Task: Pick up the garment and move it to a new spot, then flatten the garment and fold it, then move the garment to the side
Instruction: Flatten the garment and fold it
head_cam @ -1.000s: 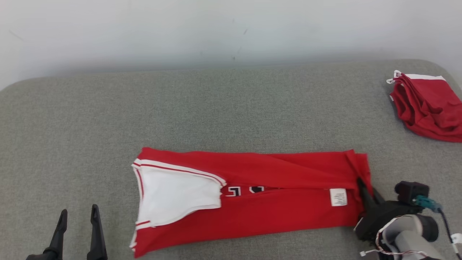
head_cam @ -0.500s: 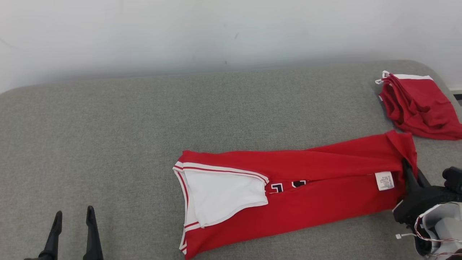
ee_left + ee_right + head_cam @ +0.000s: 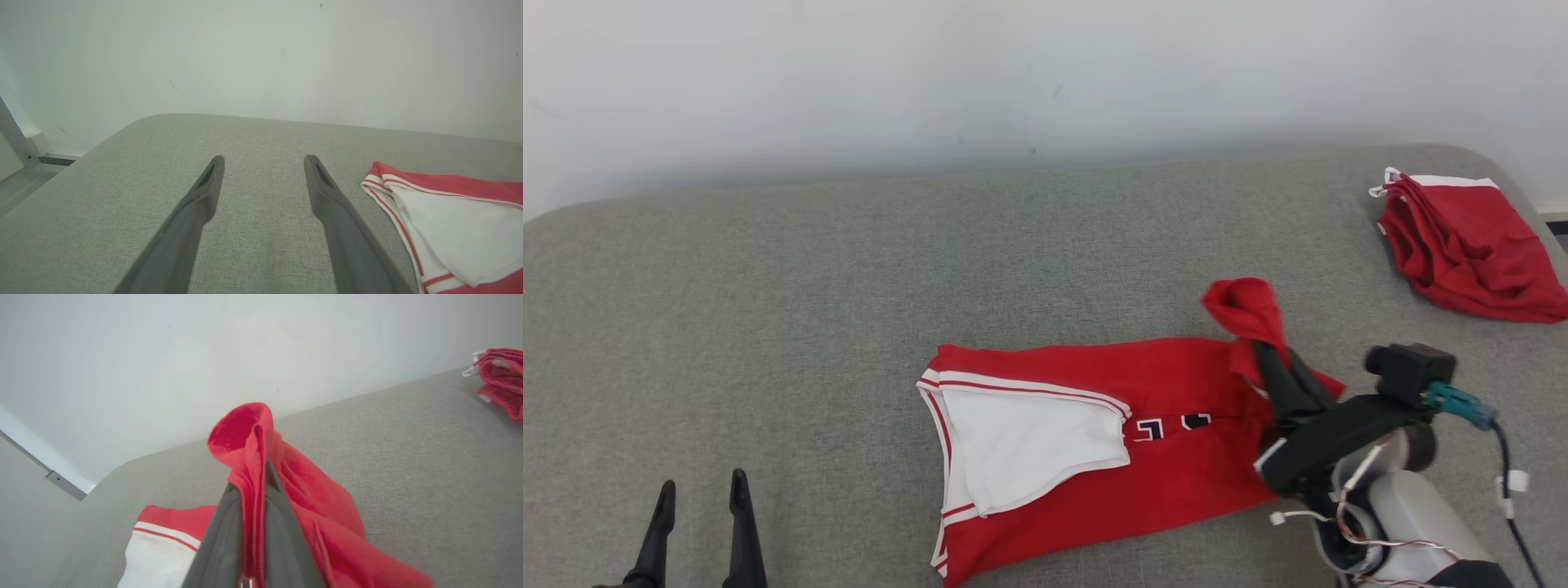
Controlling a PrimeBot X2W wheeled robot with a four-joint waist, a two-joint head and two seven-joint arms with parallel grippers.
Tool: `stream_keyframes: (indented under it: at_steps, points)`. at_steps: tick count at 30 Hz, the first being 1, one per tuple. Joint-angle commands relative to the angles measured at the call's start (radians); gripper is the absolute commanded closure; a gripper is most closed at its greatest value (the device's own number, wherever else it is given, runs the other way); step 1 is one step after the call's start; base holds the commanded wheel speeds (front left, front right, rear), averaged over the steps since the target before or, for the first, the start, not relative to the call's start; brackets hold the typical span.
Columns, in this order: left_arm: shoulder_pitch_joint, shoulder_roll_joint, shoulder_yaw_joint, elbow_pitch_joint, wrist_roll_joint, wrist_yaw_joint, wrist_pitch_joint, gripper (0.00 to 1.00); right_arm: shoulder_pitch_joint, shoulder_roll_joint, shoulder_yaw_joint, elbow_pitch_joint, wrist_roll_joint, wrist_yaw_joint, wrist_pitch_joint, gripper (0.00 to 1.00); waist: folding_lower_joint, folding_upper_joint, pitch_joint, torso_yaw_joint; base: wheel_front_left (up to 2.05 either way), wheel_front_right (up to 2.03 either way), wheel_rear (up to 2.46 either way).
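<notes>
Head view puts us in the folding step. The red jersey [image 3: 1176, 384] lies as a long strip on the grey fabric-covered worktop [image 3: 849, 286], near its front edge and right of centre. Its white-trimmed neck end points toward the robot's left. The opposite end is raised off the surface, pinched in the right gripper [image 3: 1267, 355], and a loose lobe of red cloth stands up above the fingertips.

In the right wrist view the jaws of the right gripper [image 3: 253, 486] are pressed together on a bunched edge of the jersey [image 3: 314, 490]. Cloth pokes out past the tips, and the rest drapes down to the right.

The left gripper [image 3: 703, 490] hovers at the lower left with its jaws wide apart and nothing between them. In its own wrist view the left gripper [image 3: 263, 163] is over bare fabric, and the jersey [image 3: 449, 183] lies well off to its right.

A second red garment [image 3: 1470, 245] sits crumpled at the far right corner, apart from all this.

We judge the strip is being doubled over, with the move to the side already begun. The next move calls for continuing to carry the pinched end leftward over the flat part, low enough that the cloth lays down smoothly. It should be set down squarely on the neck end before the jaws part. The bunched grip may leave a wrinkle that needs pressing out.
</notes>
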Motion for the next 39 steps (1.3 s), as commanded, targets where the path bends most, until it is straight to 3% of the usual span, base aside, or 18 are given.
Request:
stream_keyframes:
  at_steps: [1,7,14,24,36,37,38,39]
  points:
    - [0.002,-0.003,-0.003,0.002,0.007,0.001,-0.003,0.00,0.012,0.023,0.009,-0.029,0.001,-0.003,0.015,1.00,0.0000,0.0000,-0.001,0.006,0.00,0.00,0.00]
    - [-0.020,-0.008,-0.024,0.014,0.008,0.001,-0.003,0.00,-0.003,0.116,0.065,-0.098,-0.018,-0.003,0.074,1.00,0.0000,0.0000,0.001,0.031,0.00,0.00,0.00]
    - [-0.056,-0.014,-0.067,0.032,0.001,0.001,-0.003,0.00,-0.060,0.216,0.129,-0.052,-0.040,-0.003,0.081,1.00,0.0000,0.0000,0.017,0.078,0.00,0.00,0.00]
    - [-0.104,-0.017,-0.114,0.058,-0.014,0.001,-0.003,0.00,-0.120,0.243,0.217,0.105,-0.020,-0.003,0.029,1.00,0.0000,0.0000,0.043,0.141,0.00,0.00,0.00]
    - [-0.111,-0.014,-0.114,0.078,-0.023,0.001,-0.003,0.00,-0.157,0.244,0.366,0.237,0.084,-0.003,-0.052,1.00,0.0000,0.0000,0.034,0.148,0.00,0.00,0.00]
    - [-0.111,-0.013,-0.113,0.078,-0.024,0.001,-0.003,0.00,-0.161,0.244,0.374,0.248,0.088,-0.003,-0.060,0.93,0.0000,0.0000,0.032,0.146,0.00,0.00,0.00]
    - [-0.110,-0.012,-0.112,0.079,-0.024,0.001,-0.003,0.00,-0.168,0.244,0.383,0.256,0.089,-0.003,-0.070,0.29,0.0000,0.0000,0.031,0.145,0.00,0.00,0.00]
    - [-0.109,-0.010,-0.111,0.079,-0.024,0.001,-0.003,0.00,-0.172,0.244,0.389,0.261,0.096,-0.003,-0.079,0.00,0.0000,0.0000,0.029,0.143,0.00,0.00,0.00]
